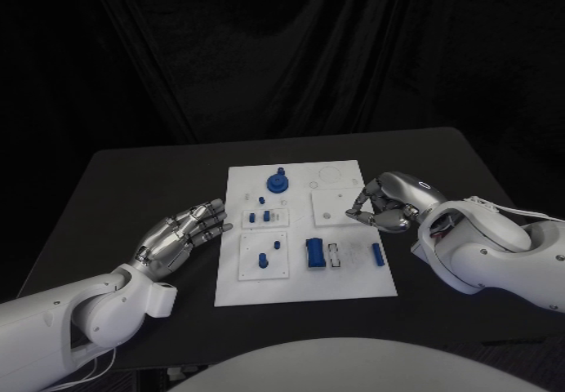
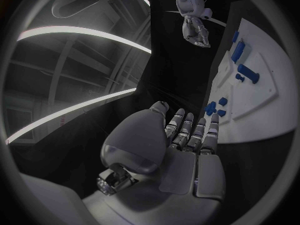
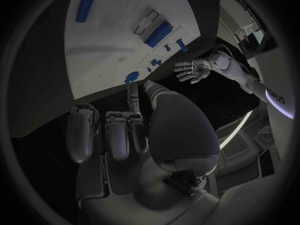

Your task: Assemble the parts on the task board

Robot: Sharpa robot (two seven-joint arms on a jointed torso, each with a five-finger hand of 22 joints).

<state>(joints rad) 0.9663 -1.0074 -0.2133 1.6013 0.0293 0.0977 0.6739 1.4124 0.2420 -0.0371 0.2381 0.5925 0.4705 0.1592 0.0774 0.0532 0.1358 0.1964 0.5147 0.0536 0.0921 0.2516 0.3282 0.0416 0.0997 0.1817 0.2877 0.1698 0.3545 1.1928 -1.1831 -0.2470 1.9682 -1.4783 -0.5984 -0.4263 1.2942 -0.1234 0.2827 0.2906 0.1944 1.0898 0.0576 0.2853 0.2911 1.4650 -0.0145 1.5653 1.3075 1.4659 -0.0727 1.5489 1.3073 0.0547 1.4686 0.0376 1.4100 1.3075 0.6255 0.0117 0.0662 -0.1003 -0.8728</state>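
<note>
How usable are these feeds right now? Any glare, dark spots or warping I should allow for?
Head view: dim room, but the white task board stands out evenly lit, no glare, and the blue parts read clearly. Left wrist view: fisheye bends the board's edge, bright ceiling strips streak across, and the left hand sits in shade. Right wrist view: the right hand is dark, the board curved.

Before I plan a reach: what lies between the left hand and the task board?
In the head view, nothing separates the left hand from the task board; its fingertips reach just over the board's edge.
</note>
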